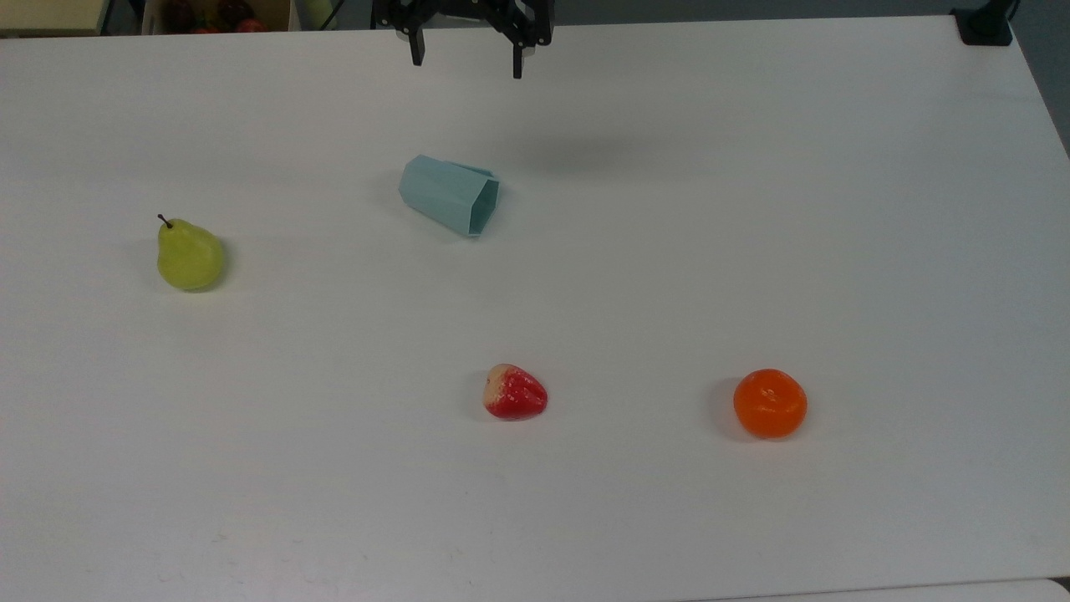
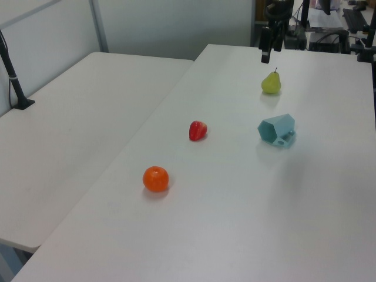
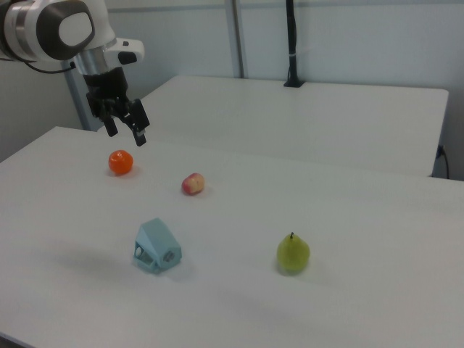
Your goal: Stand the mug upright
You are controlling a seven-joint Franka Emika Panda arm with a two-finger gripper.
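The pale teal faceted mug (image 1: 449, 195) lies on its side on the white table (image 1: 585, 276). In the top view its darker open mouth faces right and slightly toward the near edge. The mug (image 2: 276, 129) also lies tipped in the left view, and in the right view the mug (image 3: 156, 246) rests near the front. My black gripper (image 1: 466, 65) hangs open and empty above the table's far edge, well clear of the mug. The gripper (image 3: 127, 135) is high in the air at the right view's left. In the left view the gripper (image 2: 266, 51) hangs beyond the pear.
A green pear (image 1: 189, 255) sits at the top view's left. A red strawberry (image 1: 515, 393) and an orange (image 1: 770, 403) lie nearer the front. A black post base (image 1: 986, 25) stands at the far right corner. A second white table (image 2: 70, 117) adjoins this one.
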